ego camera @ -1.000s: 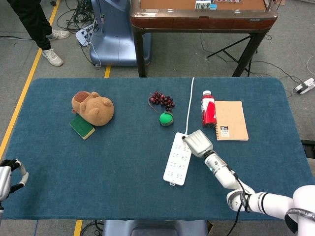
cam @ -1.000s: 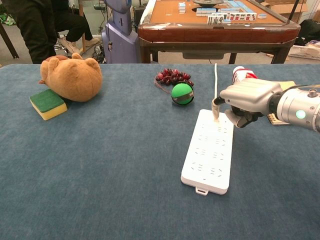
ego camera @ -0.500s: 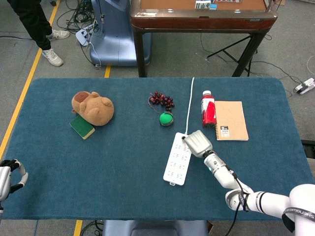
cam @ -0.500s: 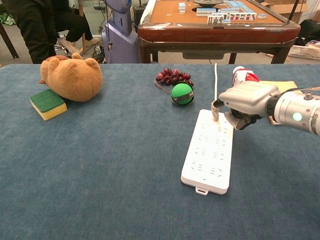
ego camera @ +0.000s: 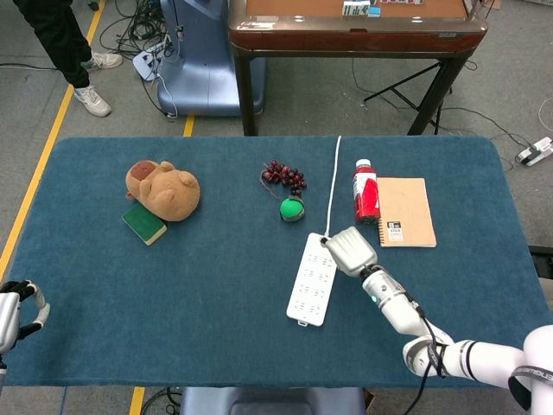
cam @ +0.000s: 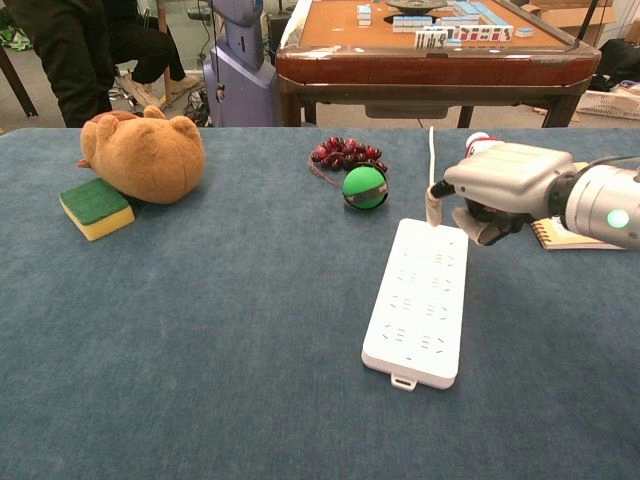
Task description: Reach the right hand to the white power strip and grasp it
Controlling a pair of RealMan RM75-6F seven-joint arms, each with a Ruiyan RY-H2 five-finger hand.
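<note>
The white power strip [ego camera: 313, 278] lies flat on the blue table, its white cable [ego camera: 333, 181] running off to the far edge. My right hand [ego camera: 350, 251] hovers over the strip's far right corner, where the cable enters. In the chest view the right hand [cam: 495, 185] sits just above the power strip [cam: 420, 300], thumb pointing down near the cable end, fingers curled underneath, and it holds nothing. My left hand [ego camera: 17, 307] hovers at the table's near left edge, holding nothing.
A red bottle [ego camera: 365, 192] and a brown notebook [ego camera: 406, 212] lie just beyond my right hand. A green ball [ego camera: 292, 208] and dark grapes [ego camera: 283, 175] sit left of the cable. A brown plush [ego camera: 164, 190] beside a green sponge [ego camera: 144, 223] is far left.
My right hand has lifted slightly; its thumb no longer touches the strip's top. The strip and left hand have not moved.
</note>
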